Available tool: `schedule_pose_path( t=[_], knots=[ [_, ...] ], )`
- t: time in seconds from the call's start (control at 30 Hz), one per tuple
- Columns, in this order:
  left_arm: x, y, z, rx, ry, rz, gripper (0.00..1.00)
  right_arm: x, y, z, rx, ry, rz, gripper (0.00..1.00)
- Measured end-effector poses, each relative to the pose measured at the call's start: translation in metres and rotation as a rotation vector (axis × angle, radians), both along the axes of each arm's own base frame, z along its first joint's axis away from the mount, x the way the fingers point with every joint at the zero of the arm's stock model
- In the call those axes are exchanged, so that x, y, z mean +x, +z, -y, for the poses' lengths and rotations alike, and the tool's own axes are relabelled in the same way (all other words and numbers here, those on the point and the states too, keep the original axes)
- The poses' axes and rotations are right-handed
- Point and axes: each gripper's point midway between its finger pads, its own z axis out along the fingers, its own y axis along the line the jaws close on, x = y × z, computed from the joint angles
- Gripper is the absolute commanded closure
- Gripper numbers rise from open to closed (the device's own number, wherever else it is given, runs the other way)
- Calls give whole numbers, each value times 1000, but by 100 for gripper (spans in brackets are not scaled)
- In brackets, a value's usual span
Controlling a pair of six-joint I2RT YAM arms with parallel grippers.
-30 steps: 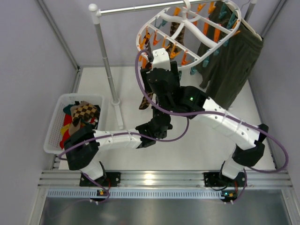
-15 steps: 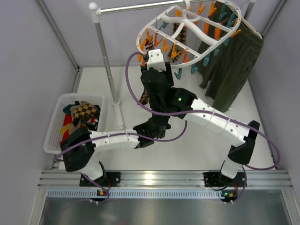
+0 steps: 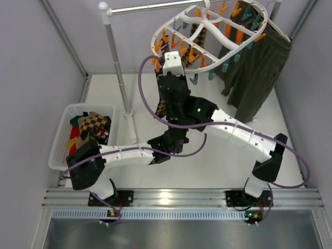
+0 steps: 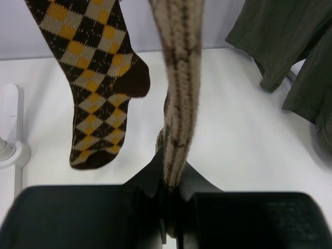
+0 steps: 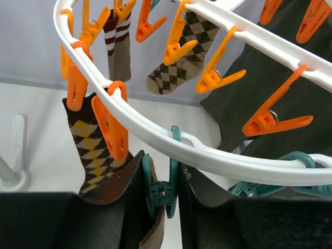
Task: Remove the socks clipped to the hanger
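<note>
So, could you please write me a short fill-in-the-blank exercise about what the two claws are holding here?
The left claw grips a sock coloured ___.
The right claw squeezes a clip coloured ___.
The white basket sits on the robot's ___ side.
Missing words: tan, teal, left.

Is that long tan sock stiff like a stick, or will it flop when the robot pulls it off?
Probably floppy: the tan sock hangs limp and squashes flat where the left fingers pinch it. It looks knitted, so it is likely light and grippy, not slippery. Once the teal clip lets go, it would likely droop over the fingers.
</note>
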Motion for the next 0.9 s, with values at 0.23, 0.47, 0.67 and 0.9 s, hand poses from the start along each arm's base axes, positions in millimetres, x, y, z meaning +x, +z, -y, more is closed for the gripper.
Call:
schedule_pose_path(
  t=[0.23,0.47,0.67,0.9],
  knots=[
    [-4,-16,-4,-3,-11,-21,100,0,1,0,9,0,4,89],
    [-31,-58,-43,-50,-29,-87,100,-2,-6,-3,47,41,-12,75],
    [-44,-48,-87,-142,22,-146,100,-12,-2,-8,144,155,-37,6],
    [-38,-11,-200,-277,266,-202,96,-48,-4,-18,221,424,-120,1]
  ],
)
